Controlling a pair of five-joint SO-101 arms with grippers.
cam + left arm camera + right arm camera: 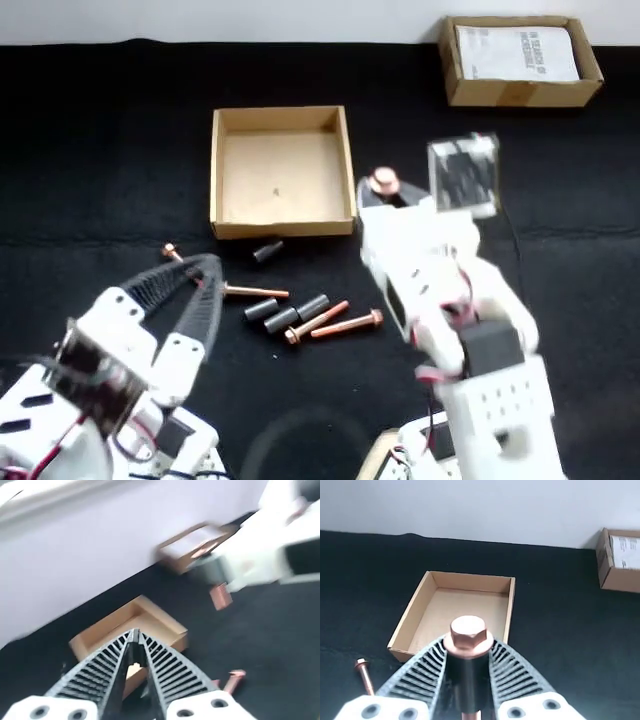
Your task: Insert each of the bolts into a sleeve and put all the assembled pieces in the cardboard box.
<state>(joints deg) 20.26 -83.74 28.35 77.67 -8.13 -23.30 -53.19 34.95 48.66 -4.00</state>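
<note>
A black cloth covers the table, with a pale wall behind it. Nearest, at 6 o'clock from the cardboard box, lie the loose parts. Three dark sleeves sit close together. A pair of bolts lies beside them at 3 o'clock, and a long bolt lies crosswise just beyond.

At about 7 o'clock from the box, the left gripper sits over the cloth just beside that long bolt. Its fingertips are pressed together, but I cannot tell whether anything is caught between them. A lone bolt lies on the cloth at 10 o'clock from its tip, near the box's near left corner. A single sleeve lies just in front of the box's near wall. The box stands open at the top.

At 3 o'clock from it, just outside its right wall, the right gripper is raised. It pinches a held sleeve upright, and a held bolt is seated in the sleeve with its copper head uppermost. Farthest, at 1 o'clock, a second box with a printed sheet on top sits by the wall.
</note>
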